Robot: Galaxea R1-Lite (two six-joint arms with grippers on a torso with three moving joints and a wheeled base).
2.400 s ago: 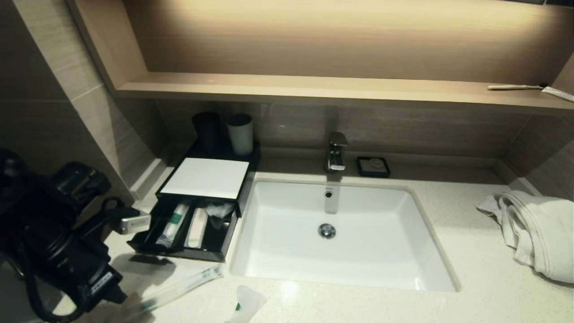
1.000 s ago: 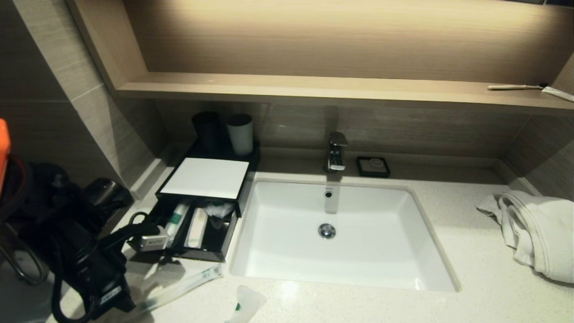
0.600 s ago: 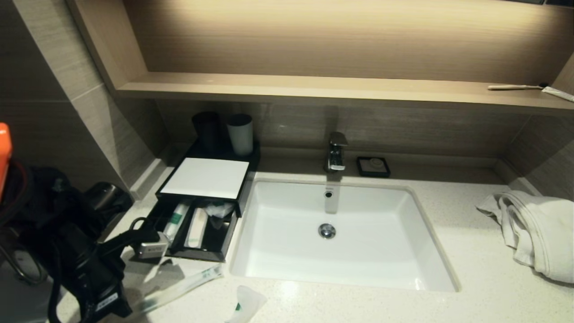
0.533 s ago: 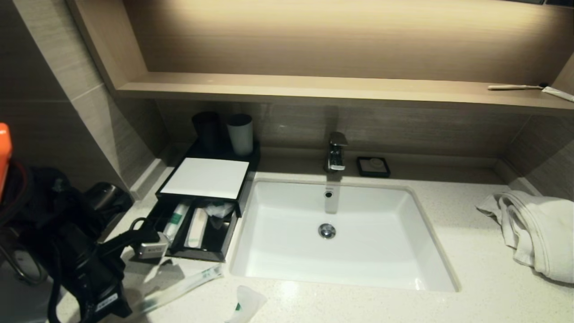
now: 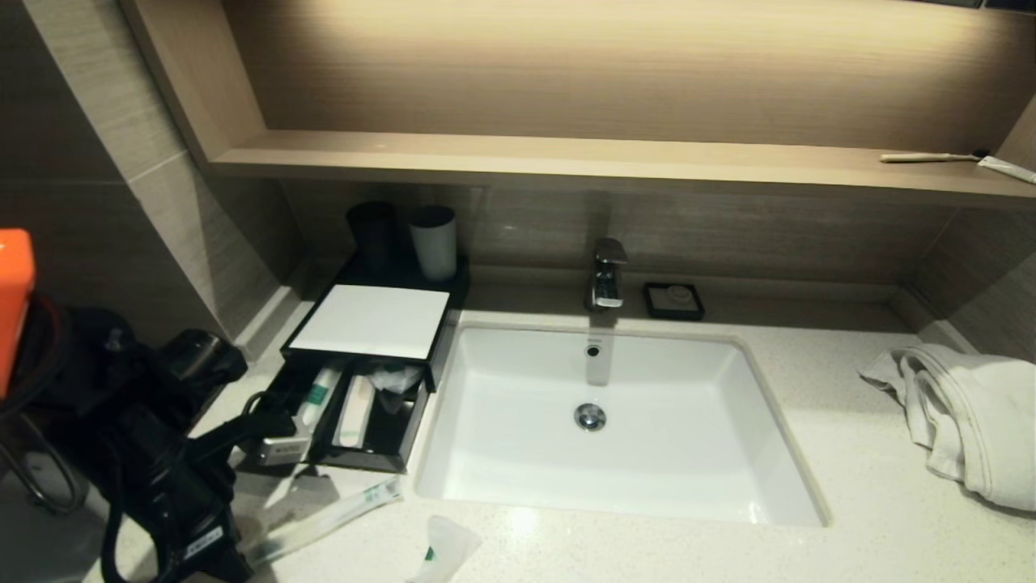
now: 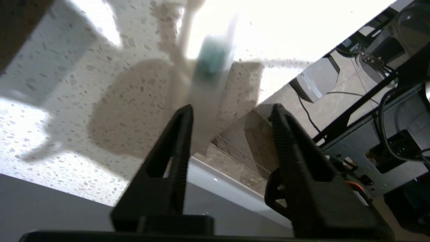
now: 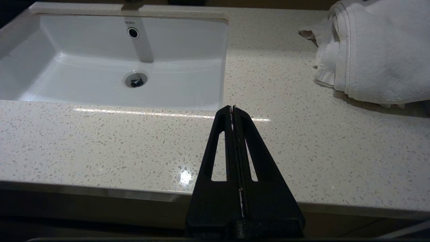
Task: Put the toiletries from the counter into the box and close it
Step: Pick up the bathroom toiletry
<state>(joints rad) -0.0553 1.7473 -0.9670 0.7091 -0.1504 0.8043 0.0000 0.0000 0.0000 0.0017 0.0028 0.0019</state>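
A black box with a white top (image 5: 368,321) stands left of the sink, its drawer (image 5: 356,461) pulled open with several wrapped toiletries inside. A long clear-wrapped toothbrush (image 5: 332,512) and a small white packet (image 5: 443,549) lie on the counter in front of it. My left arm (image 5: 162,478) reaches down over the counter's front left corner. My left gripper (image 6: 231,111) is open, with the near end of the wrapped toothbrush (image 6: 208,77) just beyond its fingertips, close to one finger (image 6: 179,141). My right gripper (image 7: 232,109) is shut and empty over the counter's front edge.
A white sink (image 5: 486,486) with a faucet (image 5: 607,275) fills the middle. Two cups (image 5: 433,241) stand on the back part of the box, and a soap dish (image 5: 672,300) sits by the faucet. A folded white towel (image 5: 971,413) lies at the right. A toothbrush (image 5: 931,157) rests on the shelf.
My left arm has moved down, toward the near end of the wrapped toothbrush. The toiletries and the drawer have not moved.
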